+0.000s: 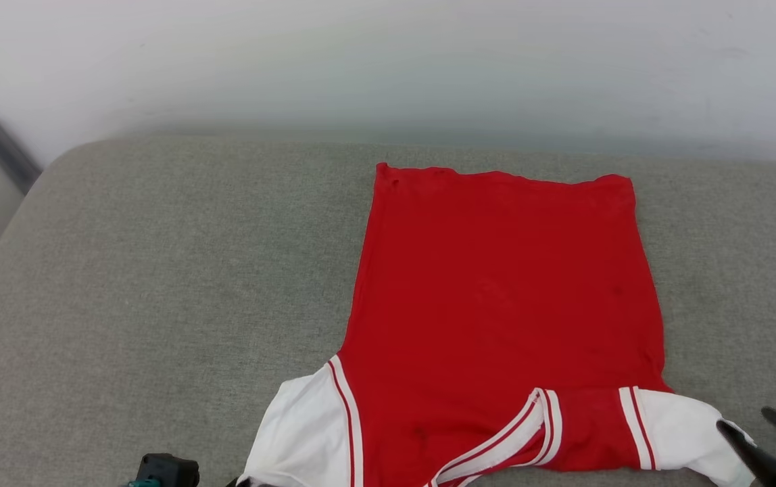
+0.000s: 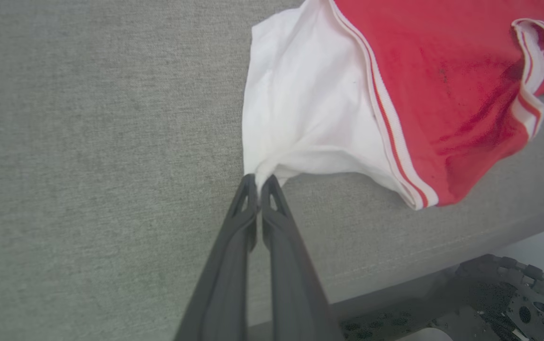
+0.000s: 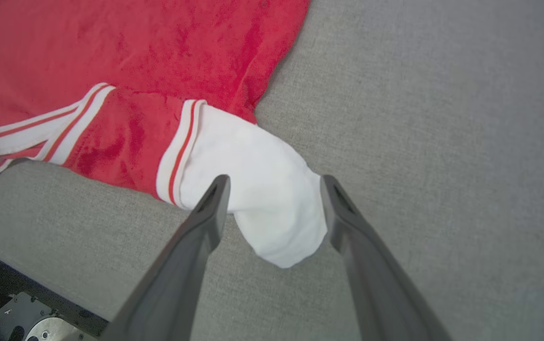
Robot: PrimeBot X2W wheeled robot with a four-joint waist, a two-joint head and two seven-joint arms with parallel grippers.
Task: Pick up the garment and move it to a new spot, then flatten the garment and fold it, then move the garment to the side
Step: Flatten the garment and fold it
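Garment (image 1: 503, 291) lies spread on the grey cushion (image 1: 158, 270), back side up, hem toward the pale wall (image 1: 388, 61) and collar toward me. It sits right of the cushion's middle.

Starting at the left, my left claw (image 2: 258, 180) is clenched on the outer tip of the white left sleeve (image 2: 300, 109). The cloth bunches into a small point where the two dark fingers pinch it, and creases fan out from there toward the red-and-white striped seam.

Moving across, the red body is fairly flat, with light ripples along the far hem. At the near edge the striped collar (image 1: 503, 439) is folded over and lifted a little.

Further right, the white right sleeve (image 3: 272, 213) rests limp on the cushion, its rounded end pointing toward me.

At the far right, my right claw (image 3: 274, 182) is released, fingers spread wide either side of that sleeve end and gripping nothing.
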